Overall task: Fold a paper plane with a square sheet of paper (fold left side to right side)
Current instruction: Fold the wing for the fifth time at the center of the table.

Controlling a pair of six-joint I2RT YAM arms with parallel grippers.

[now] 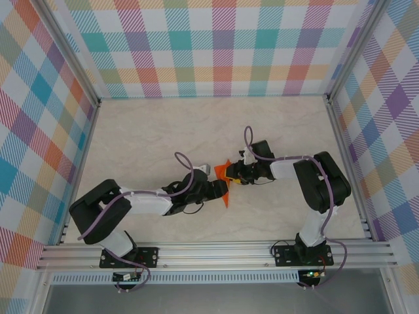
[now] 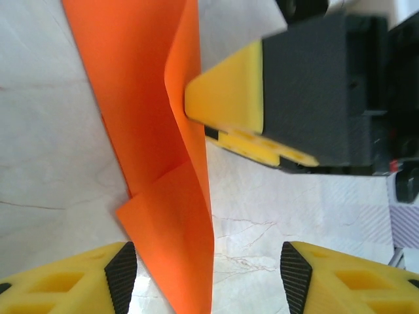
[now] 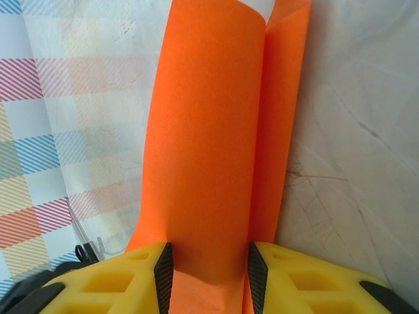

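Mid-frame in the overhead view, the orange paper (image 1: pixel 224 198) lies on the counter (image 1: pixel 163 131), partly folded (one flap raised). Your right jaws pinch that flap between both pads (image 3: pixel 163 271); your left jaws stand wide, the paper between them ungripped.

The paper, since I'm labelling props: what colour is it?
The paper is plain bright orange, clearest in the right wrist view.
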